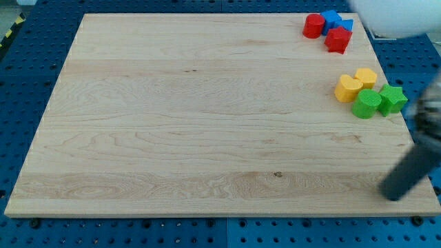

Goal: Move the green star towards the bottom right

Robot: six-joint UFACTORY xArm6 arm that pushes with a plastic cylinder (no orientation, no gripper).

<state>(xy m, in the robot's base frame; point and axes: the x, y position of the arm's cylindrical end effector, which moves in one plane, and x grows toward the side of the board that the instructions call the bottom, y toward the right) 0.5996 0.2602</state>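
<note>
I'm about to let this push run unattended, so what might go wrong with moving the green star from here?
1. The green star touches the green cylinder, so a push may drag that along.
2. The star sits near the board's right edge; a push could slide it off.
3. My tip is blurred and well below the star, so it must circle round without clipping the yellow blocks.

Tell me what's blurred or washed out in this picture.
Camera view: my rod at the view's right is smeared with blur, its tip soft-edged, below the green star; a white shape at the top right is blown out; blocks and board are sharp, evenly lit.
</note>
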